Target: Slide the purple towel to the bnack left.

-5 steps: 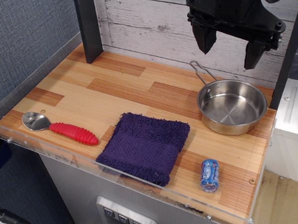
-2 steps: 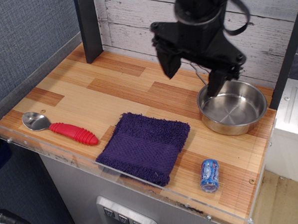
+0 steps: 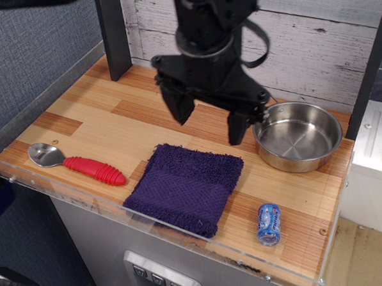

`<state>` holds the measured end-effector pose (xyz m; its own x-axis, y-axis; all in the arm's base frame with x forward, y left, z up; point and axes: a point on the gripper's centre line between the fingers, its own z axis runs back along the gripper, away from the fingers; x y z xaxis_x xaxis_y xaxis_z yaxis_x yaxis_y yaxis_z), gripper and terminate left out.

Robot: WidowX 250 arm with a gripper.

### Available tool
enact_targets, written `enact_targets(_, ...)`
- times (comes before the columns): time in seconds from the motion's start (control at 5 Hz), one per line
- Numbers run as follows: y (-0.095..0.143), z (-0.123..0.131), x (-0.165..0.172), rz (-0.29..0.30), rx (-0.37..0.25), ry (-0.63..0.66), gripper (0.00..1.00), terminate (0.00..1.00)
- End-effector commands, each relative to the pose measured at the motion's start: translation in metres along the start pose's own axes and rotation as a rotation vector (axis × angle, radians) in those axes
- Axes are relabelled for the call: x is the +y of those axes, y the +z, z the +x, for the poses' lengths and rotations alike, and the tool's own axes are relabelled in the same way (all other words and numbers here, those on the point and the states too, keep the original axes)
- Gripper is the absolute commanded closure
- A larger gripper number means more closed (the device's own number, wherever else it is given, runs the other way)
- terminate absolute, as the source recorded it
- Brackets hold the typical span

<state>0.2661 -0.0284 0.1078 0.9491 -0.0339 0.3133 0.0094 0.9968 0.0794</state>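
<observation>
The black robot claw (image 3: 209, 125) hangs in the upper middle of the frame with its two dark fingers (image 3: 178, 108) spread wide apart and nothing between them. Its tips point down above the wooden plank-patterned tabletop (image 3: 100, 112), just above the back edge of the dark purple, folded square terry-cloth towel (image 3: 185, 187), and they appear clear of the cloth.

The purple towel lies flat in the lower middle of the frame, turned slightly so one corner points toward the near edge of the tabletop, where its fuzzy front corner reaches the clear plastic rim (image 3: 65, 191).

To the right of the claw, in the right middle of the frame, sits a round shiny steel pan (image 3: 297, 136) with a thin wire handle; the claw's right finger hides part of that handle. Below the pan, in the lower right, a small blue and white can (image 3: 269, 223) lies on its side. At the left of the frame rests a spoon with a metal bowl and a ribbed red handle (image 3: 77, 165), its handle end close to the towel's left edge.
</observation>
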Motion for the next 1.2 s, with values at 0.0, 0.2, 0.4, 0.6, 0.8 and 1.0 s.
enact_targets(0.0, -0.038, -0.009, 0.000, 0.011, 0.107, -0.019, 0.00, 0.00)
enact_targets(0.2, -0.055, -0.020, 0.001, 0.013, 0.161, -0.026, 0.00, 0.00)
enact_targets(0.4, -0.063, -0.033, 0.006, 0.024, 0.198, -0.031, 0.00, 0.00)
enact_targets(0.6, -0.064, -0.043, 0.014, 0.035, 0.224, -0.008, 0.00, 0.00)
enact_targets(0.8, -0.062, -0.049, 0.024, 0.035, 0.225, 0.031, 0.00, 0.00)
enact_targets(1.0, -0.071, -0.051, 0.024, 0.016, 0.243, 0.049, 0.00, 0.00)
